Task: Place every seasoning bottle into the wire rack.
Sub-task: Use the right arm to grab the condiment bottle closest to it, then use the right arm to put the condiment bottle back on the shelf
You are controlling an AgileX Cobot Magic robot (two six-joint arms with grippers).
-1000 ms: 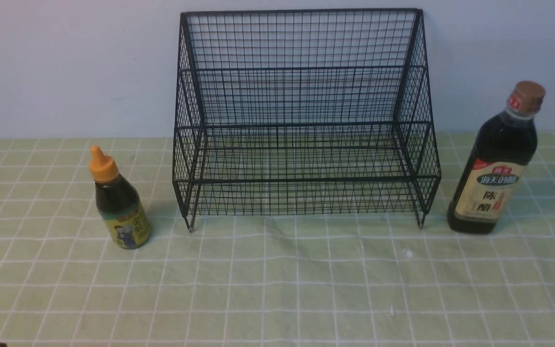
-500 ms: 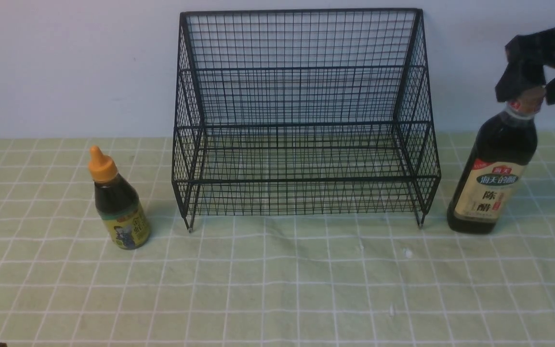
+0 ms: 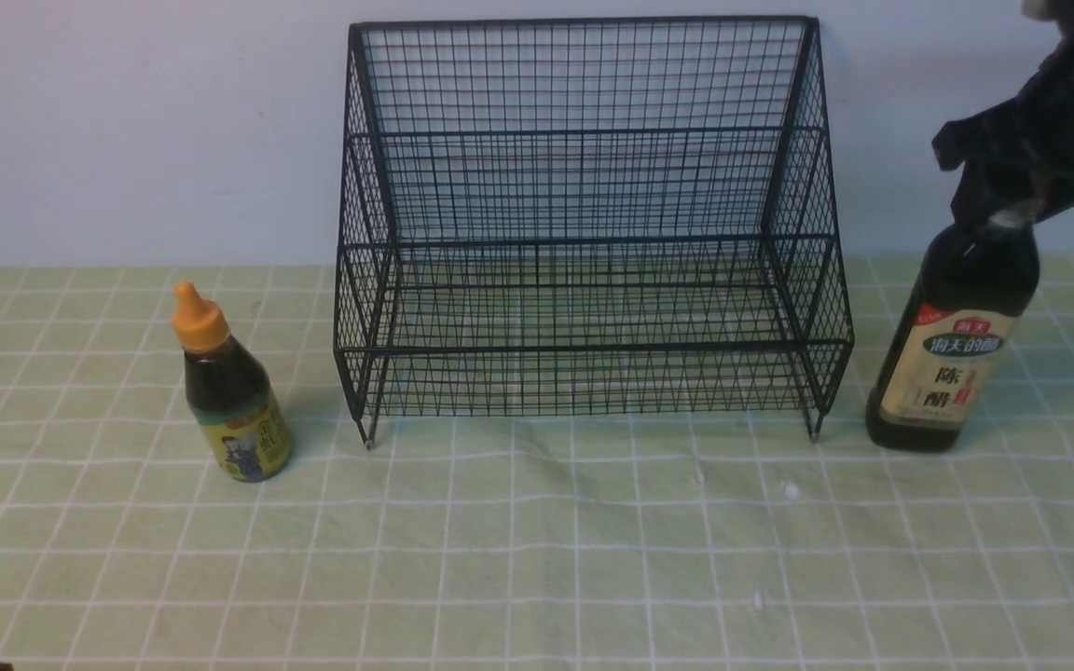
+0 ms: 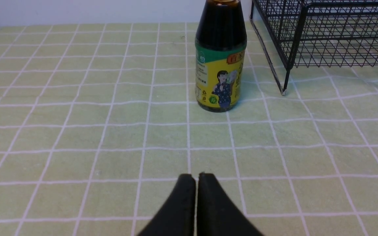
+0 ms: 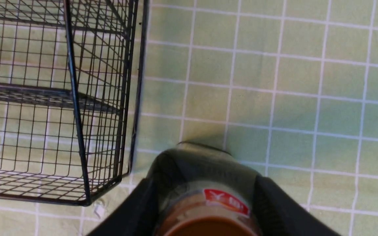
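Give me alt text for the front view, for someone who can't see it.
The right gripper straddles the cap of a tall dark bottle standing on a green checked cloth, right of a black wire rack that holds nothing. A short bottle with an orange cap stands left of the rack.

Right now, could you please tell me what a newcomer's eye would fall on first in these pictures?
The big black rack stands in the middle against the wall, with nothing in it. To its right, the tall bottle stands on the cloth with the right fingers flanking its brown cap from above. The short bottle with its orange cap stands alone to the rack's left.
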